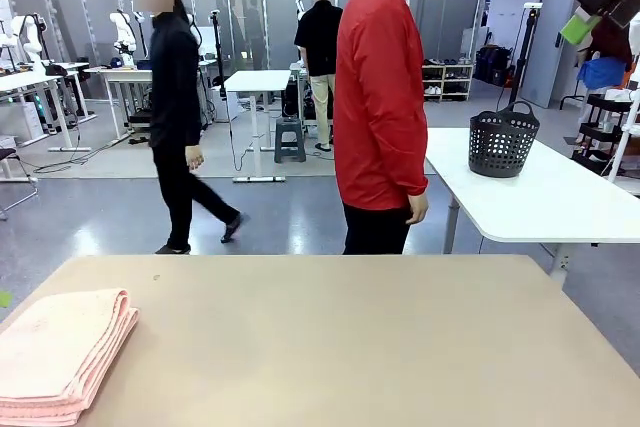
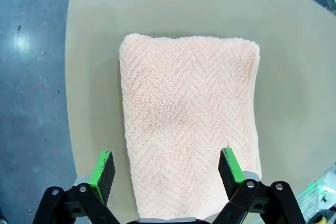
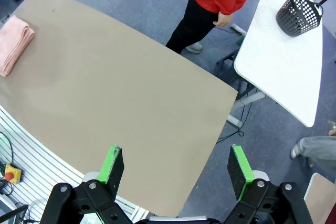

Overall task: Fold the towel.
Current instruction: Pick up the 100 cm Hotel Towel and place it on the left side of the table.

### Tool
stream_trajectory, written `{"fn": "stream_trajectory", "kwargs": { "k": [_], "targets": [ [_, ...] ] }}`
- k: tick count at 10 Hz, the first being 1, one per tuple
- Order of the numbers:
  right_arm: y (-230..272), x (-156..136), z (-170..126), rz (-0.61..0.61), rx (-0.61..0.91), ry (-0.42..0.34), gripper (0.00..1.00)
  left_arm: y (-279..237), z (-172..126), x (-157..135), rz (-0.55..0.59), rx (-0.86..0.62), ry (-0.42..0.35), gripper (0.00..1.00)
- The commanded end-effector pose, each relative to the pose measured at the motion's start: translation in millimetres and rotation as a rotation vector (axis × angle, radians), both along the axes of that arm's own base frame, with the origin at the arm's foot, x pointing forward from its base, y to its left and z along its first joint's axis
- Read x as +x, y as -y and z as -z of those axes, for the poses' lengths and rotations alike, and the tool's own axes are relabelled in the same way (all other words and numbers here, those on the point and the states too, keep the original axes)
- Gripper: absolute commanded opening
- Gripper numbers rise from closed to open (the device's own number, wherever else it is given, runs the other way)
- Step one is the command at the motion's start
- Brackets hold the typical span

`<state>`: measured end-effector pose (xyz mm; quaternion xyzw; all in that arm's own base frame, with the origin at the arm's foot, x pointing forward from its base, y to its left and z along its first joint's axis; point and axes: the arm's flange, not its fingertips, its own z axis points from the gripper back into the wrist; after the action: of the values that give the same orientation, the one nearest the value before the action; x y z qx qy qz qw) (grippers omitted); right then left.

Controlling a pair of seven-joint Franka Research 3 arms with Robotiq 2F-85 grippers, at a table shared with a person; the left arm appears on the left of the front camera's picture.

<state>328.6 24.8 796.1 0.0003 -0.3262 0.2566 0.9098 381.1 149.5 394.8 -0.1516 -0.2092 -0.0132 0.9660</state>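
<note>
The towel [image 2: 189, 124] already lay folded into a neat layered stack at the worktop's [image 1: 380, 347] near-left corner, so the folding looked finished. The left tool [image 2: 167, 174] hung wide above it, gripping nothing; the right tool [image 3: 176, 170] was likewise wide, high over open worktop. The stack sat close to the left edge, with broad bare surface stretching to its right.

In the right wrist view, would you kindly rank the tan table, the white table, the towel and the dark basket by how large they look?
1. Tan table
2. White table
3. Towel and basket: look about alike, so unranked.
</note>
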Motion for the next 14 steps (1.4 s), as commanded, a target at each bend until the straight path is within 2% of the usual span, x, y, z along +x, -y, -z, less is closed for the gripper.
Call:
{"fn": "stream_trajectory", "kwargs": {
  "k": [1, 14],
  "targets": [
    [1.0, -1.3, 0.2, -0.01, -0.008, -0.002, 1.0, -4.9, 4.9, -2.3, 0.005, 0.001, -0.01, 1.0],
    [1.0, -1.3, 0.2, -0.01, -0.008, -0.002, 1.0, -4.9, 4.9, -2.3, 0.005, 0.001, -0.01, 1.0]
  ]
}}
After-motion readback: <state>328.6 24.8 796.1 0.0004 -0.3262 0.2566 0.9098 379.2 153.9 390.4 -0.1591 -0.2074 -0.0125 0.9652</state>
